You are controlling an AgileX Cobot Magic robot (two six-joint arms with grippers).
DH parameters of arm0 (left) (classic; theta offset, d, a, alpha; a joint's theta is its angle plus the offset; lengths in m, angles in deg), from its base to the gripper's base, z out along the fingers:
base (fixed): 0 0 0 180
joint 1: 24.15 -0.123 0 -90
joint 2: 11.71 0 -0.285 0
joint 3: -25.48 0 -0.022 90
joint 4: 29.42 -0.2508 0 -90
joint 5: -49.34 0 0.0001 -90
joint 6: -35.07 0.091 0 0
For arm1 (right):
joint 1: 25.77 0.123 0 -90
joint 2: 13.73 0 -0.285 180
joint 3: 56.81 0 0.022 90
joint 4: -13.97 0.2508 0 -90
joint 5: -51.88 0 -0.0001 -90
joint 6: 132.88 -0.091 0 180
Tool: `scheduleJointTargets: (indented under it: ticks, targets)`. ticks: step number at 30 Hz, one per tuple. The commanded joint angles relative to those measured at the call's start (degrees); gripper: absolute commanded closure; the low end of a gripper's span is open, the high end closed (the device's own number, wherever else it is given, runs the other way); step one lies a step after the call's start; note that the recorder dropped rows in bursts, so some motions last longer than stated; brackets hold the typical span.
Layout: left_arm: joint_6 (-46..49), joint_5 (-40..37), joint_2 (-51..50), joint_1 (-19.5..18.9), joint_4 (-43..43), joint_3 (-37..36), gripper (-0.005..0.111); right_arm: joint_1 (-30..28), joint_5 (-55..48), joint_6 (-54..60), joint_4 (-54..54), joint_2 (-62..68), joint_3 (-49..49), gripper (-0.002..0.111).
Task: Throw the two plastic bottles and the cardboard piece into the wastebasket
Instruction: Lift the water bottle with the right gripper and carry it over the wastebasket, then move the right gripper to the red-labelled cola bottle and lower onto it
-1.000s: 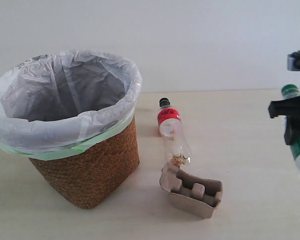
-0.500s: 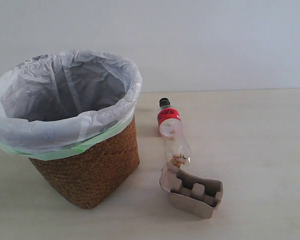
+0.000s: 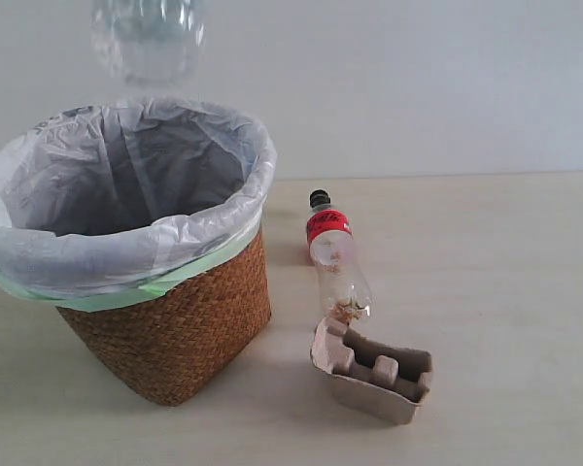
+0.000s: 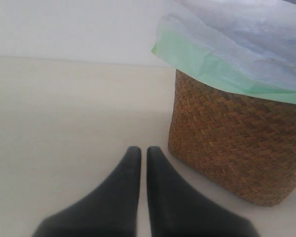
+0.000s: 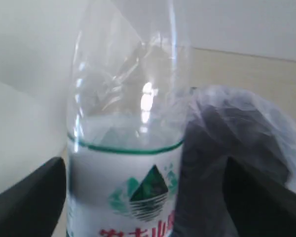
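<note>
The wicker wastebasket [image 3: 175,335] with its white bag stands on the left; its side [image 4: 237,143] fills the right part of the left wrist view. The base of the green-label bottle [image 3: 146,39] hangs blurred above its opening. In the right wrist view that bottle [image 5: 123,182] sits between the fingers of my right gripper [image 5: 143,163]. One finger is against it, the other [image 5: 266,197] stands apart, so the gripper is open, with the bag's dark inside [image 5: 222,133] below. The black-capped, red-label bottle [image 3: 335,257] lies on the table, its base touching the cardboard piece [image 3: 374,371]. My left gripper [image 4: 143,149] is shut and empty beside the basket.
The pale wooden table [image 3: 505,272] runs to a white wall behind. Neither arm shows in the exterior view.
A second ago my right gripper held the green-capped bottle at the far right edge. Half a second ago both were out of view. Now the bottle's base shows above the basket.
</note>
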Motion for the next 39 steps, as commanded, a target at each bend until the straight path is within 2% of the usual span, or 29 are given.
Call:
scheduleJointTargets:
  ticks: [1, 2, 5, 14, 23, 39]
  targets:
    - [-0.5, 0.1, 0.2, 0.0, -0.2, -0.2, 0.103, 0.0, -8.4, -6.6, -17.3, 2.3, 3.1, 0.046]
    - [-0.5, 0.1, 0.2, 0.0, -0.2, -0.2, 0.103, 0.0, -9.2, -6.8, -20.1, 2.3, 3.1, 0.047]
    - [-0.5, 0.1, 0.2, 0.0, -0.2, -0.2, 0.103, 0.0, -10.2, -6.8, -23.5, 2.0, 3.1, 0.04]
    - [-0.5, 0.1, 0.2, 0.0, -0.2, -0.2, 0.103, -0.1, -11.4, -7.3, -41.1, 2.0, 1.4, 0.041]
    - [-0.5, 0.1, 0.2, 0.0, -0.2, -0.2, 0.103, -3.9, -11.4, -7.8, -41.0, 7.3, -4.0, 0.041]
    - [-0.5, 0.1, 0.2, 0.0, -0.2, -0.2, 0.103, -4.0, -9.4, -7.4, -39.8, 24.4, -5.6, 0.041]
